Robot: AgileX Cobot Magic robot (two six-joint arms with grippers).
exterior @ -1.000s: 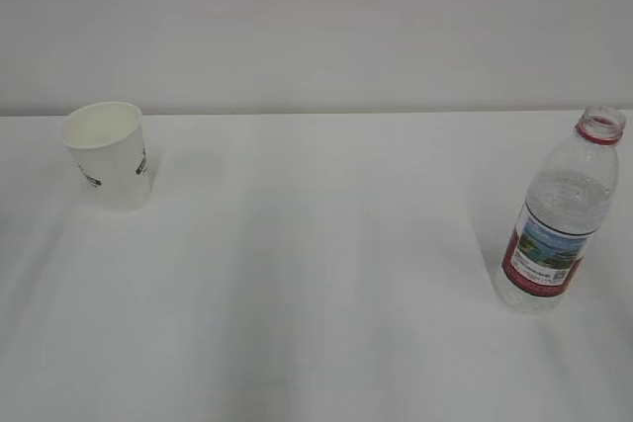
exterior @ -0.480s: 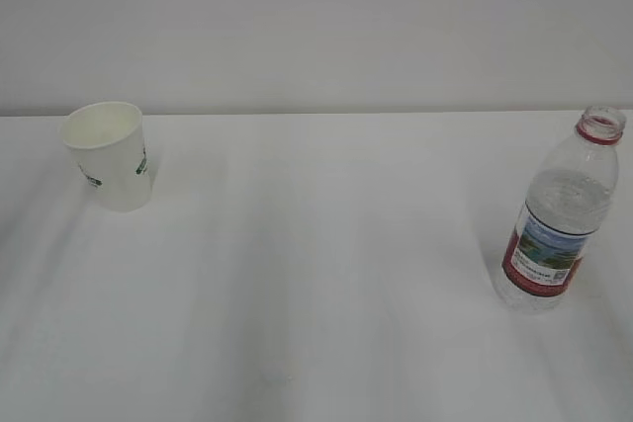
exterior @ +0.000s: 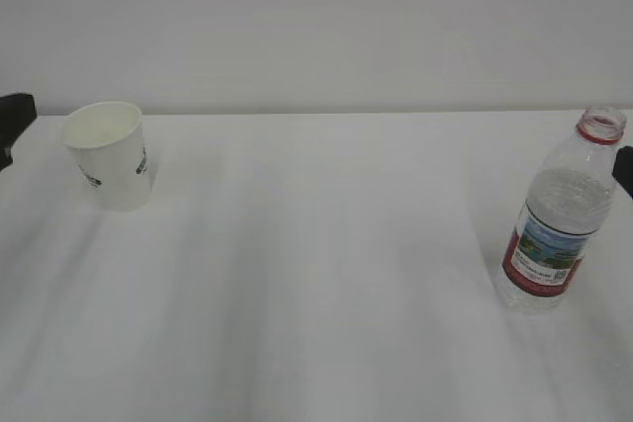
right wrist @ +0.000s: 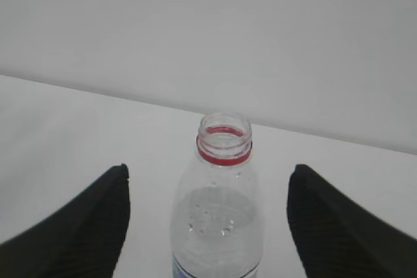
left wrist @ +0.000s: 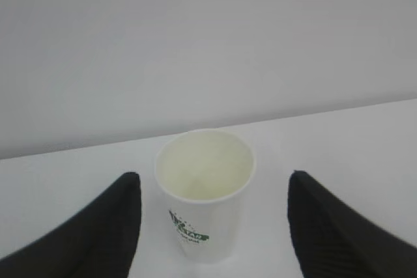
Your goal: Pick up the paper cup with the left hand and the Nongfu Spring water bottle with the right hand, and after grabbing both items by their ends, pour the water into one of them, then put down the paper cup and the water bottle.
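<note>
At far left of the tabletop my left hand is spread wide, empty, fingers either side of the paper cup w/o touching it. Cup stands upright near the back edge, logo facing me, pale yellowish inside. Over on the right, the Nongfu Spring water bottle stands upright, cap off, partly filled w/ water. My right hand is also wide apart, nothing gripped, fingers flanking the bottle, clear of it.
</note>
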